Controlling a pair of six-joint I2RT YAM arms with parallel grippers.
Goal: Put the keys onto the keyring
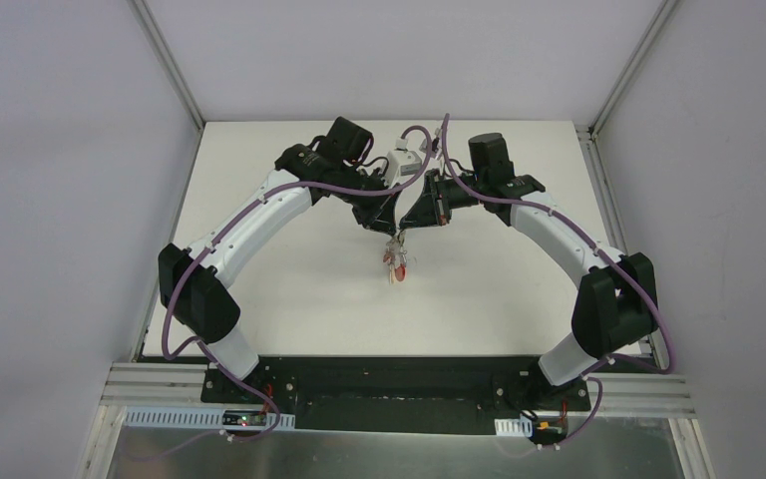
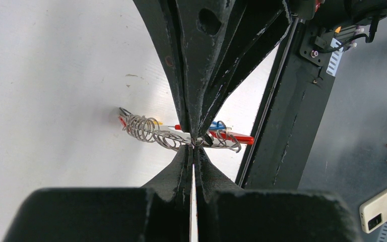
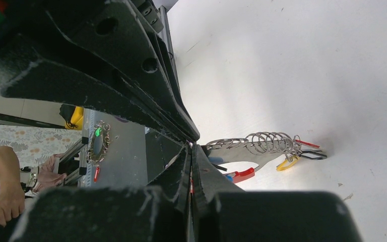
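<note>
Keyring location: the grey curved metal keyring with a red arc section (image 3: pixel 260 156) is hanging over the middle of the white tabletop (image 1: pixel 289 299), caught between the tips of both arms. It is appearing to dangle free of the surface, though the overhead view is too small to confirm this. Small silver keys with yellow, blue and black plastic heads (image 3: pixel 288 162) are bunching along it. A row of thin wire split rings (image 2: pixel 143 128) is lying side by side on the grey body.

Jaw condition: the left gripper (image 2: pixel 193 143) is standing with its fingers pressed together, pinching one end of the keyring. The right gripper (image 3: pixel 191 147) is meeting it tip to tip at that same end, fingers likewise together. Whether it is pinching the clip itself or a key there, I cannot tell.

Step in hand, as I am judging it: one arm is steadying the clip while the other is working a key or ring at the clip's end.

Handling notes:
- The holding arm should be staying rigid, since the thin metal is likely to twist in so narrow a pinch.
- Any sliding should be running along the clip's curve, not across it.
- Only one claw should be releasing at a time, otherwise the bunch is likely to drop.
</note>
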